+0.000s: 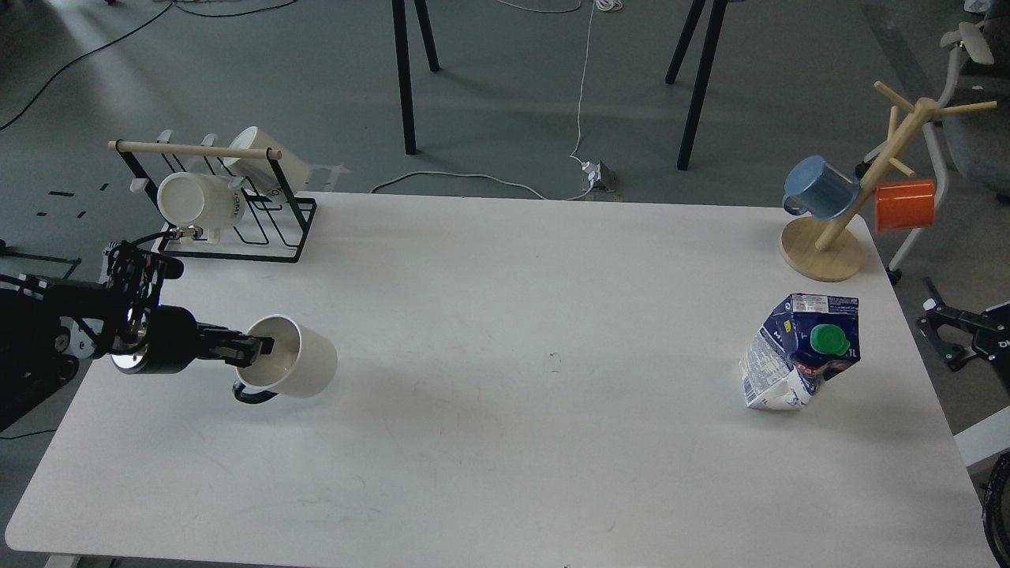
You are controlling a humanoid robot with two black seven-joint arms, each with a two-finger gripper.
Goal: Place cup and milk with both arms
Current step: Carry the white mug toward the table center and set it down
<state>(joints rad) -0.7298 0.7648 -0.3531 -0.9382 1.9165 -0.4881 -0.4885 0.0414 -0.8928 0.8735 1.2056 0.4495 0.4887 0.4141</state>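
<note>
A white cup (304,367) with a black handle is at the left of the white table (513,315). It is tilted, with its mouth facing left, and looks lifted off the table. My left gripper (256,347) comes in from the left and is shut on the cup's rim, one finger inside the mouth. A blue and white milk carton (797,355) with a green cap stands dented and leaning at the right of the table. My right gripper (943,335) is small and dark off the table's right edge, apart from the carton. Its fingers cannot be told apart.
A black wire rack (229,229) with two white mugs stands at the back left corner. A wooden mug tree (821,248) with a blue cup (821,188) and an orange cup (905,205) stands at the back right. Table legs and a cable lie on the floor beyond.
</note>
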